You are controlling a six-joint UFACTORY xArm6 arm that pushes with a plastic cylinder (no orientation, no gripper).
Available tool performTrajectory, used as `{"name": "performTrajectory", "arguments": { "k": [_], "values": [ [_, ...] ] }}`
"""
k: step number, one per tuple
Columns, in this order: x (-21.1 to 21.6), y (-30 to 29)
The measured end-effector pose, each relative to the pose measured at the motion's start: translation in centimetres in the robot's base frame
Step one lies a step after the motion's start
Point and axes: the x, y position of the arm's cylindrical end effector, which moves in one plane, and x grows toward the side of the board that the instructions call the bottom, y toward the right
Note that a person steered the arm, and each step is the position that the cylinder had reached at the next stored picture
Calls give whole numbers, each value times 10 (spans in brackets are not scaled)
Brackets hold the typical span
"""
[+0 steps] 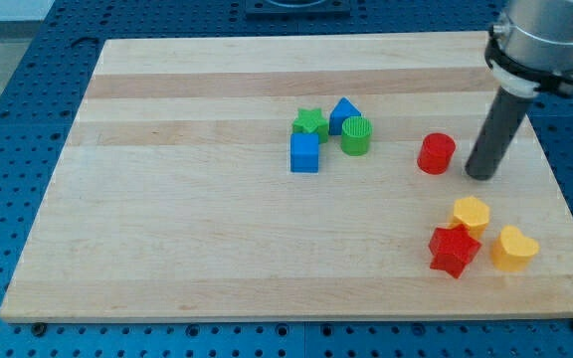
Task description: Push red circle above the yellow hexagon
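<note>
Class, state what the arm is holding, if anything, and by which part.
Nothing is held. My tip stands just to the view's right of the red circle, apparently not touching it.

My tip [481, 175]: just right of red circle [436, 154]. Yellow hexagon [471, 213]: below both, touching red star [453, 251] lower left.

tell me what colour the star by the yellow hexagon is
Red star, in the camera view.
</note>
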Motion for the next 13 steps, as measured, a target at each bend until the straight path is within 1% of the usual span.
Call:
{"name": "performTrajectory", "arguments": {
  "k": [1,2,3,4,6,7,8,9,10,12,13],
  "values": [
    [-24,9],
    [-75,8],
    [-89,-18],
    [-73,-41],
    [-9,-36],
    [2,-29],
    [-17,-43],
    [-26,-67],
    [-27,-89],
    [-10,-119],
    [14,-119]
  ]
}}
